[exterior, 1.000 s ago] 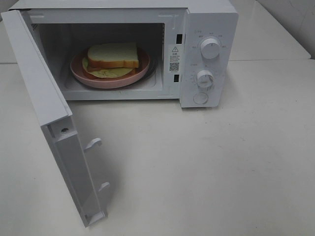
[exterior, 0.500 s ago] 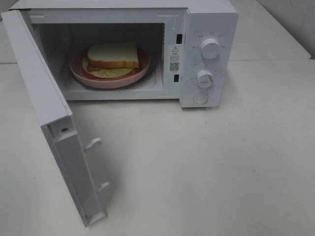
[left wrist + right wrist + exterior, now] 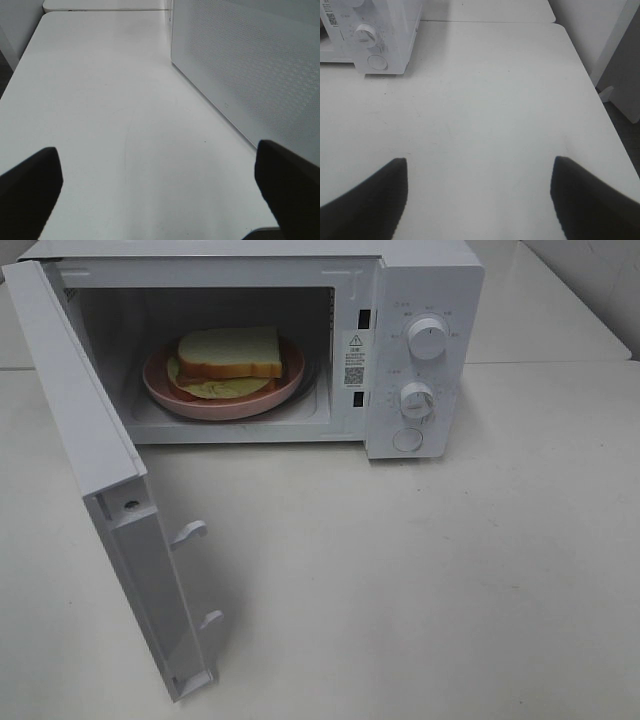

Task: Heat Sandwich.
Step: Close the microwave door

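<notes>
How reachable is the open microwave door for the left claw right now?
Probably yes. The left claw stands open just beside the door, facing along its outer panel. Only table surface shows between them, and nothing appears to block the way.

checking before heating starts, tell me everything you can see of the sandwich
The sandwich is sliced white bread with a tan-orange crust and pale yellow-green filling poking out toward the front. It lies flat on a round pink plate inside the white microwave, whose door stands open. Only the plate touches it.
</notes>
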Robot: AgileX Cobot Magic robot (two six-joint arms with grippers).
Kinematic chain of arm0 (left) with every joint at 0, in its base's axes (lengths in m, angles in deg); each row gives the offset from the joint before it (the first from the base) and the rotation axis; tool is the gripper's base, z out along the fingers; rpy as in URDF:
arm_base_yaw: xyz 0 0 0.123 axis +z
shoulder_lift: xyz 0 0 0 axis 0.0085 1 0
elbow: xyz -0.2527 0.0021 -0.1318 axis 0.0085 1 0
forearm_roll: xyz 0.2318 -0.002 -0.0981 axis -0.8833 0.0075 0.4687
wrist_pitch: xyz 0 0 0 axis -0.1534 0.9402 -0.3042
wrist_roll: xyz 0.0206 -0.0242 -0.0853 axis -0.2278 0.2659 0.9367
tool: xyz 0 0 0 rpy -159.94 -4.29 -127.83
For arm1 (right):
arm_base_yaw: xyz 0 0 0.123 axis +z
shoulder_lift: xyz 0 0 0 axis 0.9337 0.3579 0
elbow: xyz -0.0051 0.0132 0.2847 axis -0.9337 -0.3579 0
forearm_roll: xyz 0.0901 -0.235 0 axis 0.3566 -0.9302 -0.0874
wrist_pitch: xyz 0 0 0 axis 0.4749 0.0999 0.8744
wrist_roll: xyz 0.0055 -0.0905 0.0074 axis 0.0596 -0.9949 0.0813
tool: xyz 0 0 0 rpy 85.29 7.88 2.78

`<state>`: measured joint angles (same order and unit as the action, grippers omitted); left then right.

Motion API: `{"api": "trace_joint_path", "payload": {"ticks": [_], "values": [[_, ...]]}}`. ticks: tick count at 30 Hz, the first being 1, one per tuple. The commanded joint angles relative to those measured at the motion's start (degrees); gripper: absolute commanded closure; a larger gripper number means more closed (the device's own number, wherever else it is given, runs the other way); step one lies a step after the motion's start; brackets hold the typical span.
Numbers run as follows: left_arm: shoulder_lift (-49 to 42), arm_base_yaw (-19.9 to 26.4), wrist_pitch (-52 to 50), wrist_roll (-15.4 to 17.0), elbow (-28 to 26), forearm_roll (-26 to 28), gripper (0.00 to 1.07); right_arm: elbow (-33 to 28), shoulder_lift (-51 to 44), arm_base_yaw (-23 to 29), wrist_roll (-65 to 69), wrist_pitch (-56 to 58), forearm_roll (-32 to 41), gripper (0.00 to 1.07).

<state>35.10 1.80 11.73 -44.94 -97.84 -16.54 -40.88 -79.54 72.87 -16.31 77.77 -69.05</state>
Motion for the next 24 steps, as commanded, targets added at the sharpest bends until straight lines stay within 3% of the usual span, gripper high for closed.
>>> {"api": "trace_joint_path", "payload": {"ticks": [1,24], "values": [[-0.46,0.17,-0.57,0.17,0.00,-0.11,0.07,0.00,-1.49,-0.34,-0.57,-0.69,0.17,0.31],[-0.46,0.17,-0.57,0.17,0.00,-0.11,0.07,0.00,-1.49,-0.34,-0.57,-0.69,0.17,0.31]]}}
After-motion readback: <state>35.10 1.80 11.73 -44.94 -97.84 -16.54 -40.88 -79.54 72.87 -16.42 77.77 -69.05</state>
